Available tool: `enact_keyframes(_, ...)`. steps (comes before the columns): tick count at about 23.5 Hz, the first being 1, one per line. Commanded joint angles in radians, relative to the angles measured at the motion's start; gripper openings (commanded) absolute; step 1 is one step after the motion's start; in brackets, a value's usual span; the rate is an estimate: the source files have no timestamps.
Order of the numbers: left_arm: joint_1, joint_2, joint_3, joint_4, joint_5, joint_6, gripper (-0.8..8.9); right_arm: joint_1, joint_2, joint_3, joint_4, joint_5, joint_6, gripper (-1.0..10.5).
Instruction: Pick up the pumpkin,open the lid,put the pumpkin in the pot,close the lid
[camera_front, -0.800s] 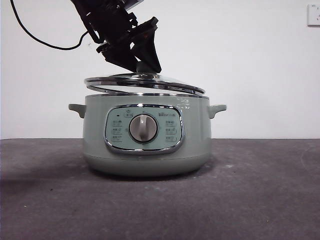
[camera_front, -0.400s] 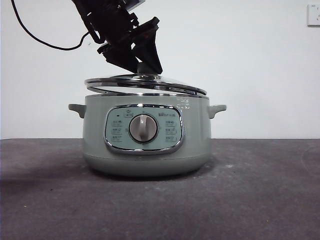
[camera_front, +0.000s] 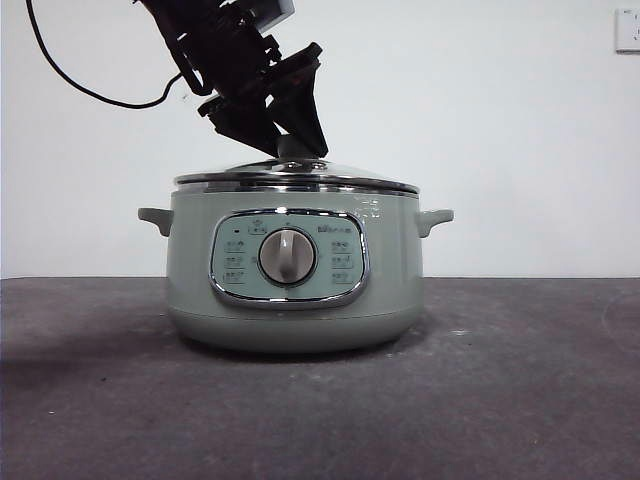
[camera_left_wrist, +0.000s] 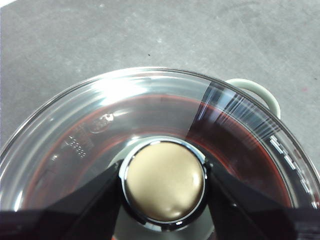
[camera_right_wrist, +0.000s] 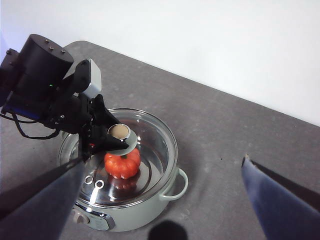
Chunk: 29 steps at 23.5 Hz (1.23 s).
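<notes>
The sage-green pot (camera_front: 290, 300) stands mid-table with its dial facing the front view. The glass lid (camera_front: 296, 180) lies level on the pot's rim. My left gripper (camera_front: 292, 140) comes down from the upper left and is shut on the lid's knob (camera_left_wrist: 164, 182), one black jaw on each side. In the right wrist view the orange pumpkin (camera_right_wrist: 122, 164) shows through the lid (camera_right_wrist: 155, 145), inside the pot (camera_right_wrist: 145, 212). My right gripper (camera_right_wrist: 164, 161) is open and empty, high above the table and away from the pot.
A white wall stands close behind the pot, with a socket (camera_front: 627, 28) at its top right. The left arm's black cable (camera_front: 90, 92) hangs at the upper left. A side handle (camera_left_wrist: 256, 90) juts from the pot.
The lid, tilted with its left edge raised off the rim, has come down and now lies flat on the pot. The left gripper moved slightly with it.
</notes>
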Motion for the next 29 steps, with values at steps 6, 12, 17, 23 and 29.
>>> enact_keyframes(6, -0.005, 0.062, 0.013, -0.006, 0.002, 0.012, -0.10, 0.000, -0.001, -0.004, -0.008, -0.001, 0.005, 6.6)
enact_keyframes(12, -0.005, 0.061, 0.013, -0.026, 0.002, 0.011, 2.05, 0.001, -0.001, -0.004, -0.026, -0.002, 0.005, 6.6)
enact_keyframes(17, -0.004, 0.055, 0.013, -0.071, 0.002, 0.008, 5.07, 0.001, 0.000, -0.004, -0.073, -0.011, 0.006, 6.6)
enact_keyframes(23, -0.004, 0.018, 0.014, -0.097, 0.001, 0.007, 5.07, 0.001, 0.004, -0.004, -0.144, -0.108, 0.021, 6.6)
enact_keyframes(29, -0.004, -0.073, 0.014, -0.142, 0.001, 0.005, 5.07, 0.002, 0.008, -0.004, -0.192, -0.109, 0.026, 6.6)
